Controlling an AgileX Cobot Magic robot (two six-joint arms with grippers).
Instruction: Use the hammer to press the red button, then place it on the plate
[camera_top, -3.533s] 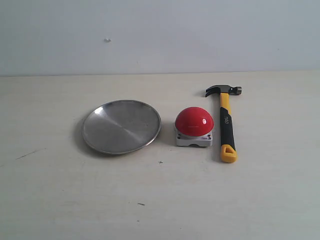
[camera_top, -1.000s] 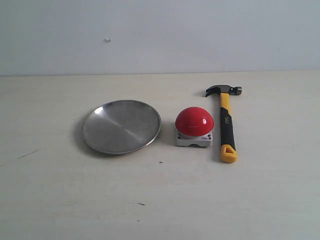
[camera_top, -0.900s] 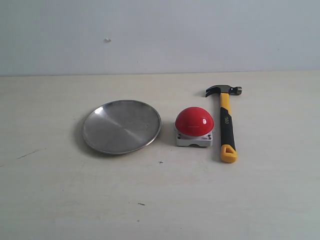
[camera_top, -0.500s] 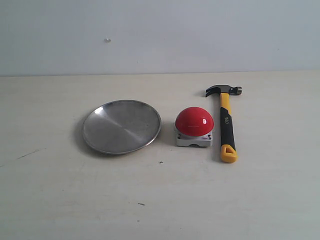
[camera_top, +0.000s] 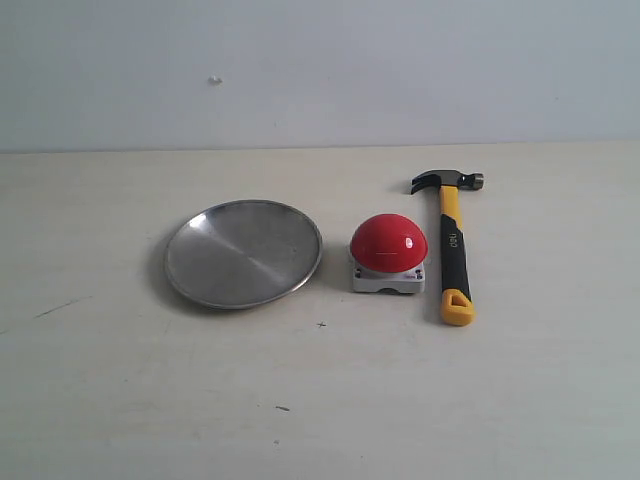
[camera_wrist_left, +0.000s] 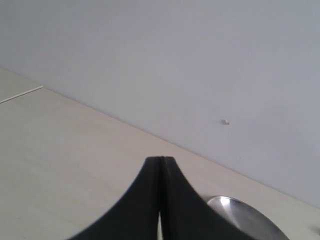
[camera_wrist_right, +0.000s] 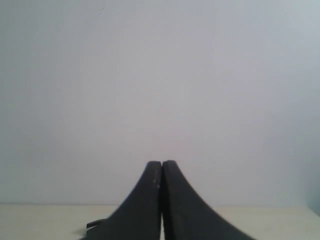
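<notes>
The hammer (camera_top: 453, 244) lies flat on the table, dark head toward the wall, yellow loop toward the front. Just left of it sits the red button (camera_top: 388, 242) on its grey base. Further left rests the steel plate (camera_top: 243, 252), nothing on it. Neither arm shows in the exterior view. My left gripper (camera_wrist_left: 161, 159) is shut and holds nothing; an edge of the plate (camera_wrist_left: 245, 215) shows beyond it. My right gripper (camera_wrist_right: 161, 162) is shut too, holding nothing, with a dark sliver that may be the hammer's head (camera_wrist_right: 96, 224) low beside it.
A pale wooden table (camera_top: 320, 400) runs back to a plain light wall (camera_top: 320, 70). A few small dark marks dot the tabletop near the front.
</notes>
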